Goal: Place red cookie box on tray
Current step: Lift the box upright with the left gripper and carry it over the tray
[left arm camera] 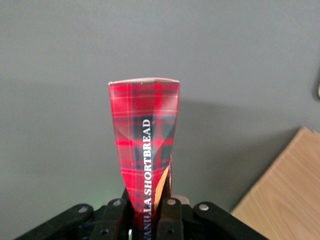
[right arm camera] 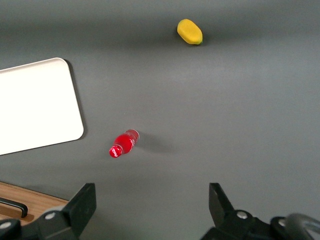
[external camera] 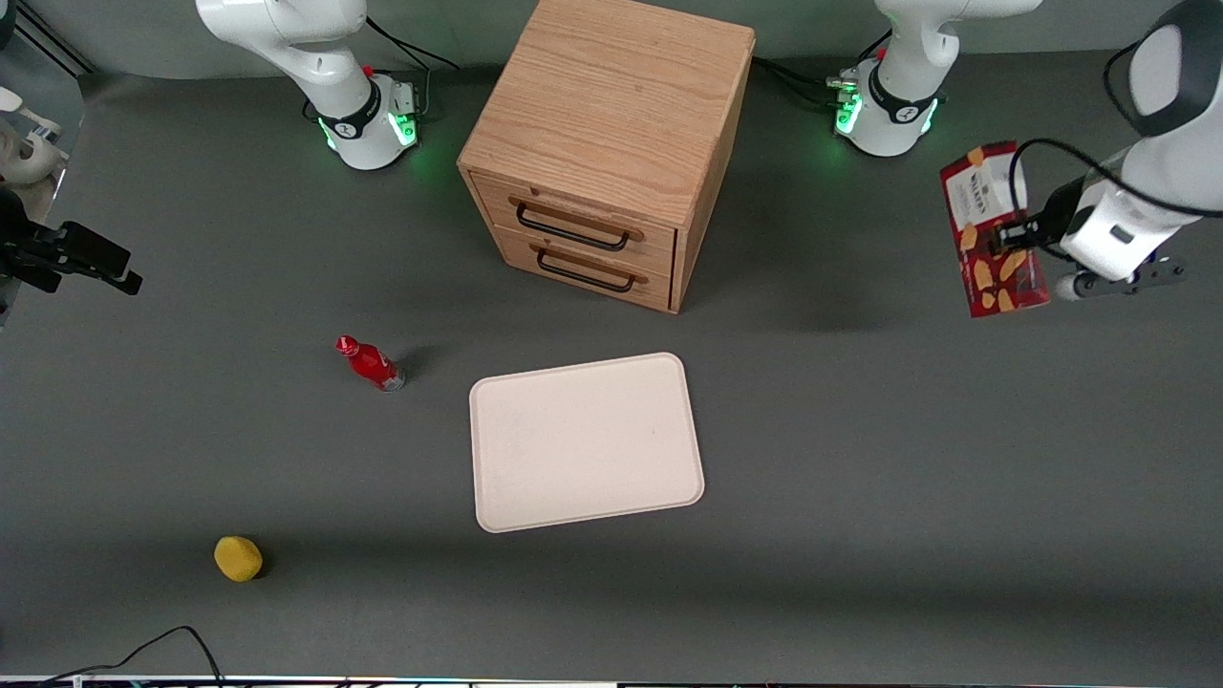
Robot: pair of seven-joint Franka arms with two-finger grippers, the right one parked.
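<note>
A dark grey table top fills the scene. At the working arm's end, the long dark-red tartan cardboard cookie box (external camera: 994,229) (left arm camera: 145,150) hangs in the air, pinched near its middle by the black two-finger gripper (external camera: 1003,239) (left arm camera: 150,212), clamped tight on it. The flat cream-white rectangular tray (external camera: 585,441) (right arm camera: 35,107) lies well apart, nearer the front camera than the two-drawer oak cabinet (external camera: 611,143). Toward the parked arm's end stand a small red bottle (external camera: 369,362) and a yellow rounded lump (external camera: 238,558).

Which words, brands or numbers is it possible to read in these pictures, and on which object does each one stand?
"VANILLA SHORTBREAD": white letters along the tartan narrow side of the red cookie box, held above the table by the gripper, whose fingers are shut on it.
Brand print on the white end section of the red cookie box, front view: too small to read.
Tray, wooden drawer cabinet, small red bottle: no readable text.
</note>
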